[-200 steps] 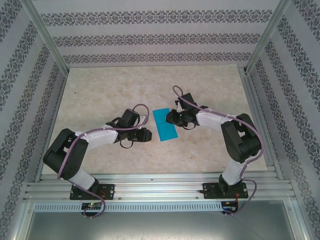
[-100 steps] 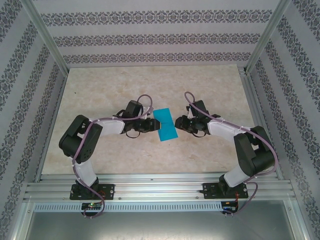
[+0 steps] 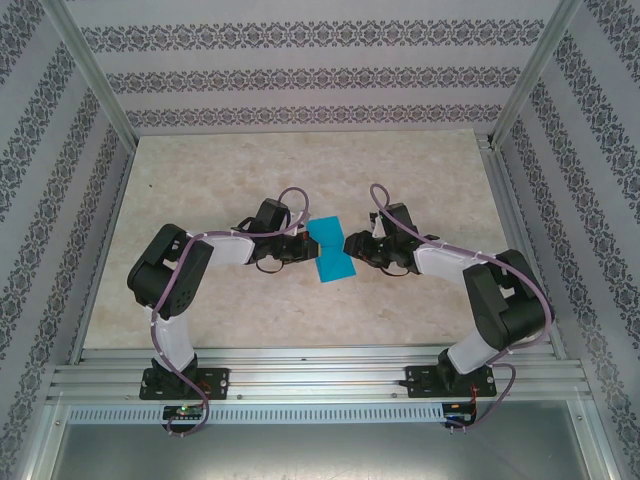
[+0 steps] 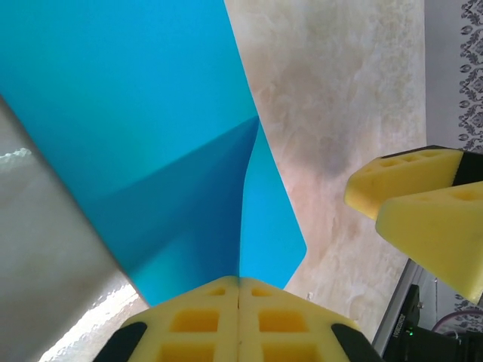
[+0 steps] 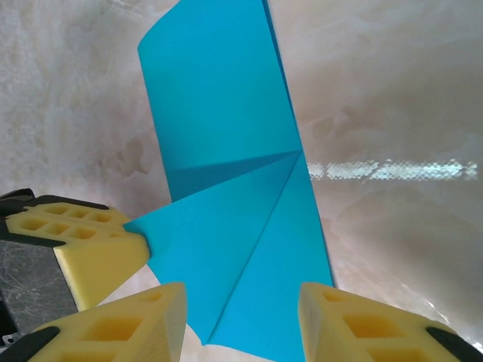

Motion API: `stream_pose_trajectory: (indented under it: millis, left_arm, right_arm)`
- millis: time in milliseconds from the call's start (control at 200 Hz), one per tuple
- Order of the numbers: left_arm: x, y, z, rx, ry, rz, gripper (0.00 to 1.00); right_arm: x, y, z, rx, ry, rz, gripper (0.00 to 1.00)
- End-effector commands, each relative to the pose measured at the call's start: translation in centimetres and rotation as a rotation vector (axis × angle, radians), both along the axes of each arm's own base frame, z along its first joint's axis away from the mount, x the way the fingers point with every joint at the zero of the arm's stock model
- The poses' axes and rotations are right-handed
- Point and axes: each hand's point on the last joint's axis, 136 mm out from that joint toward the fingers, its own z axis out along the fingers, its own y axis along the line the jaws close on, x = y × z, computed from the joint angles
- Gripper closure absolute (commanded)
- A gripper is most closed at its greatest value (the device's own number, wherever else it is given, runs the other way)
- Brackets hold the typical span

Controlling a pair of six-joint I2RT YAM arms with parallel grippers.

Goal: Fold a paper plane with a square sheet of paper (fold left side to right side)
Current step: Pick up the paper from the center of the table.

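Cyan paper sheet (image 3: 331,252): creased, mid marble table (image 3: 200,180), between both arms.
Left gripper (image 4: 239,285): pads pressed together on one lifted corner; pinched edge hidden.
Right gripper (image 5: 241,296): jaws apart, straddling the sheet's near edge, gripping nothing.
Sheet's far end cut off in left wrist view.

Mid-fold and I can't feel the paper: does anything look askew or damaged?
The square sheet of paper is not flat: the left gripper is shut on its edge, holding up a flap whose slanted creases fan from one point, so it looks buckled. No tear shows. The right gripper stands open astride it.
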Motion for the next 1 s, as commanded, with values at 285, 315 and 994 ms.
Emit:
stream_pose_trajectory:
  millis: [285,315,994]
  left_arm:
    - [0.7,0.6,0.9,0.015,-0.059,0.036,0.96]
    - [0.7,0.7,0.8,0.018,-0.057,0.037,0.96]
    - [0.2,1.6,0.1,0.047,-0.049,0.051,0.95]
  right_arm:
    - [1.4,2.7,-1.1,0.124,0.03,0.005,0.55]
    - [1.5,2.8,-1.1,0.131,0.033,0.006,0.55]
    - [1.9,5.3,-2.0,0.182,0.072,0.027,0.63]
